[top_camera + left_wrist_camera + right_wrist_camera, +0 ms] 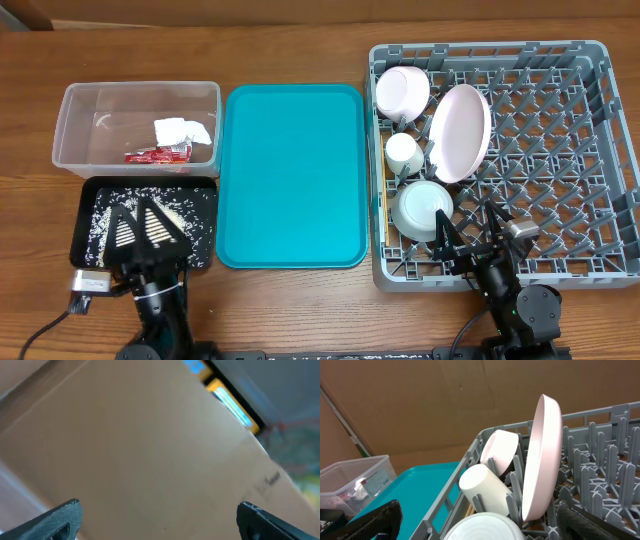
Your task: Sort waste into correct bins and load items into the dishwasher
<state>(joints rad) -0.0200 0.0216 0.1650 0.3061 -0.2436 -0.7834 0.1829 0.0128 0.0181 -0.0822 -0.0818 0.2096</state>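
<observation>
Left gripper point(140, 222) gapes wide, empty, above the black tray point(207, 245) of rice grains point(100, 225). The clear tub point(75, 120) (napkin point(172, 130) and red wrapper point(155, 155) inside) lies beyond its fingertips. Right gripper point(468, 232) is equally spread and empty, with the grey-green bowl point(422, 207) just ahead in the rack point(600, 150).

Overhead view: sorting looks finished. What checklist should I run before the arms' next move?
1. Crumpled white paper napkin and red foil wrapper in clear plastic tub: ok.
2. Loose white rice grains in shallow black tray: ok.
3. Round pale pink plate, small white cup, white-pink bowl, grey-green bowl in grey pegged dish rack: ok.
4. Teal serving tray holds no leftovers: ok.
5. Left gripper and right gripper open, holding nothing: ok.
6. Stray grains on wooden table: cannot tell.
</observation>
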